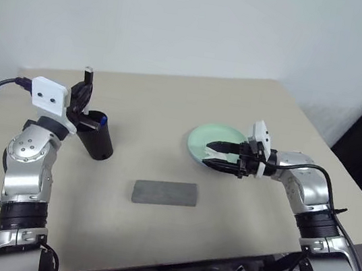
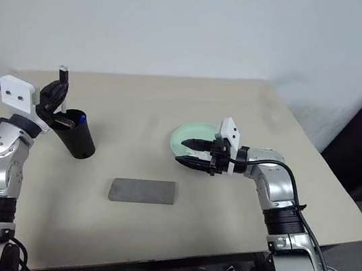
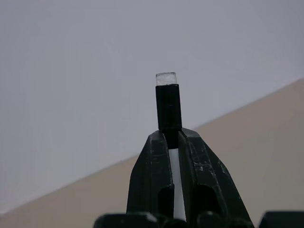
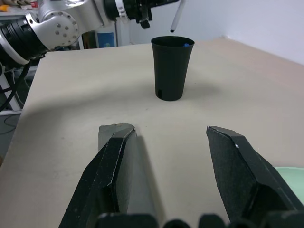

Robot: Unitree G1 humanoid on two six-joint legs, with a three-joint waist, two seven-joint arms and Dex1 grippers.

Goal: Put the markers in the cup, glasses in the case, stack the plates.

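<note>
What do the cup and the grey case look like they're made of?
The cup: probably plastic, thin-walled, smooth black with a soft satin sheen. The case: dull, slightly mottled grey with no shine, perhaps felt or fabric-covered; its look alone leaves that open.

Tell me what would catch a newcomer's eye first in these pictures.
The left gripper is shut on the black-capped marker, holding it above the black cup near the table's left side; a blue-capped marker already sticks out of that cup. On the right, the right gripper hangs open over the mint green plate. Between them, nearer the front edge, lies the dark grey case.
</note>
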